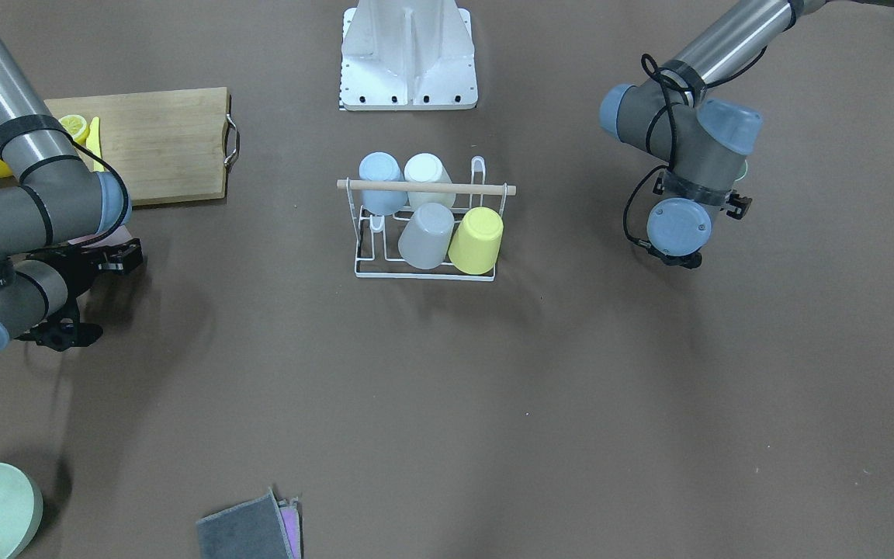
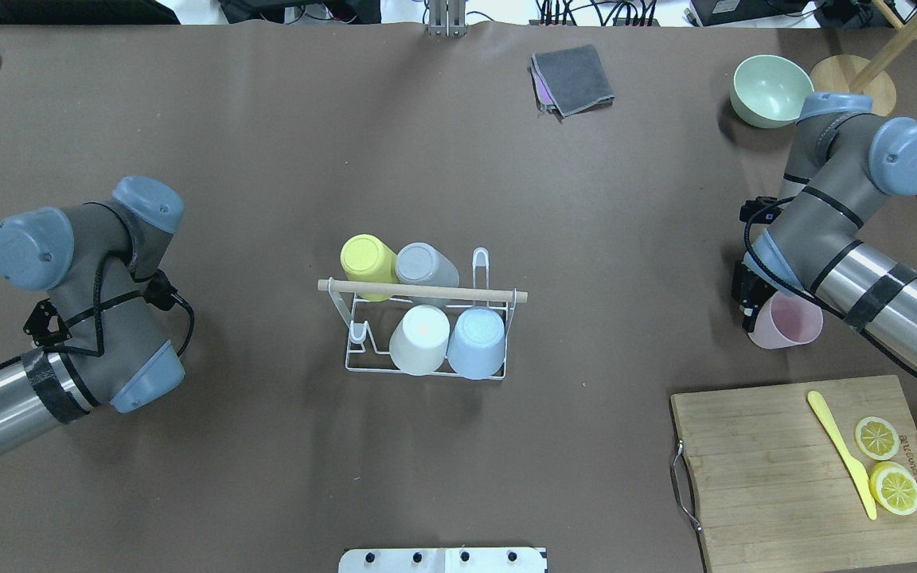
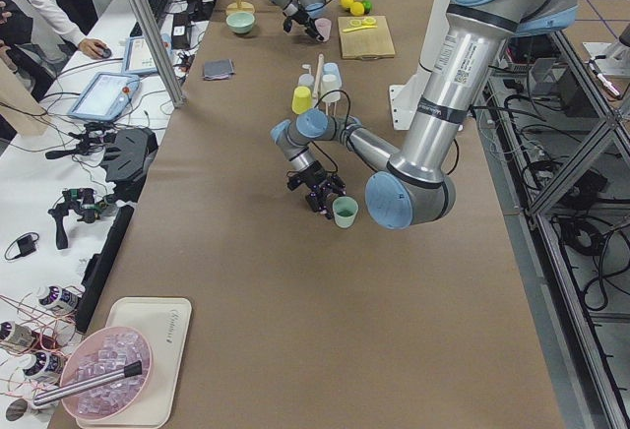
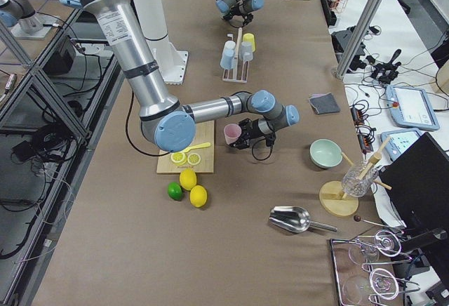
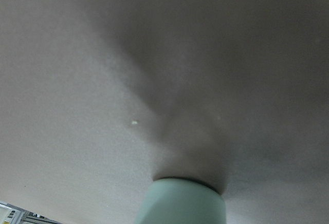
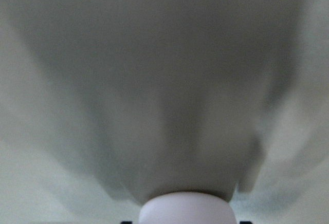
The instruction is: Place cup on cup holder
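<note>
Pink cup (image 2: 793, 322) first: where is it from my right end effector (image 2: 749, 306)?

You have it upright on the tabletop (image 2: 586, 239), right against that end effector, and the fingertips stand on either side of it. Whether they grip it yet, I cannot tell you.

And the left end effector (image 3: 320, 198)?

Your overhead view hides it under the arm. From the side you see it low over the tabletop with a green cup (image 3: 344, 213) just beside it, mouth up. Its fingers are wide open.

Where is the cup holder (image 2: 498, 295) from each?

Between the two end effectors and well apart from both. You can count four cups upside down on its prongs: a yellow cup (image 2: 367, 265) and a grey cup (image 2: 425, 265) on the side away from the robot, and a white cup (image 2: 420, 338) and a blue cup (image 2: 476, 342) on the near side.

Anything close to the right end effector?

Your wooden cutting board (image 2: 769, 461) lies near it, toward the robot, with a yellow knife (image 2: 840, 446) and two lemon slices (image 2: 877, 438) on it.
</note>
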Tool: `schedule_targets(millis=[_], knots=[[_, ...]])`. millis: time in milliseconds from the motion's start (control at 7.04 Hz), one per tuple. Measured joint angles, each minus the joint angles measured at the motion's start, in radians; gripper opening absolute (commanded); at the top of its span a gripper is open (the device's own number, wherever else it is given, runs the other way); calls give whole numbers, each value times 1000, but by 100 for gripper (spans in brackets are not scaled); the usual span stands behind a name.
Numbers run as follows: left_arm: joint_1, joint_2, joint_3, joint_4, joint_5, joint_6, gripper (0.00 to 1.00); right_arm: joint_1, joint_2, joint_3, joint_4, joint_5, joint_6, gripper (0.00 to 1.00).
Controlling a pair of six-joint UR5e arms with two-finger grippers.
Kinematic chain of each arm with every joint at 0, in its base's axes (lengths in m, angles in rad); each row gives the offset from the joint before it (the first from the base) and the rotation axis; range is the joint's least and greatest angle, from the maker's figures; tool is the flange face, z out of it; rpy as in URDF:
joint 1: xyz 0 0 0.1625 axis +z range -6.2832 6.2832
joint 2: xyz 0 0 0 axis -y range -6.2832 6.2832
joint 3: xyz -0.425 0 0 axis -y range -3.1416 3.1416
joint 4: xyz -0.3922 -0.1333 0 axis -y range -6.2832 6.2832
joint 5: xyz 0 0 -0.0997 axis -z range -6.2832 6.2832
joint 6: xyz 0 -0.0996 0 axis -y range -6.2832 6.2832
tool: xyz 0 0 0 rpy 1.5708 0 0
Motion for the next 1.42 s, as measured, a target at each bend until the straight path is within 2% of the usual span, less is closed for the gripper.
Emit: schedule_targets(millis=[568, 852, 1137, 1421], knots=[[13, 23, -9, -1, -2, -1, 97, 4, -6, 6, -4, 21, 0, 38], [17, 31, -13, 0, -10, -1, 84, 24, -10, 7, 25, 41, 1, 38], [18, 36, -15, 4, -31, 0, 68, 66, -31, 6, 121, 46, 3, 38], [17, 38, -20, 6, -39, 0, 67, 148, -53, 17, 226, 60, 3, 38]])
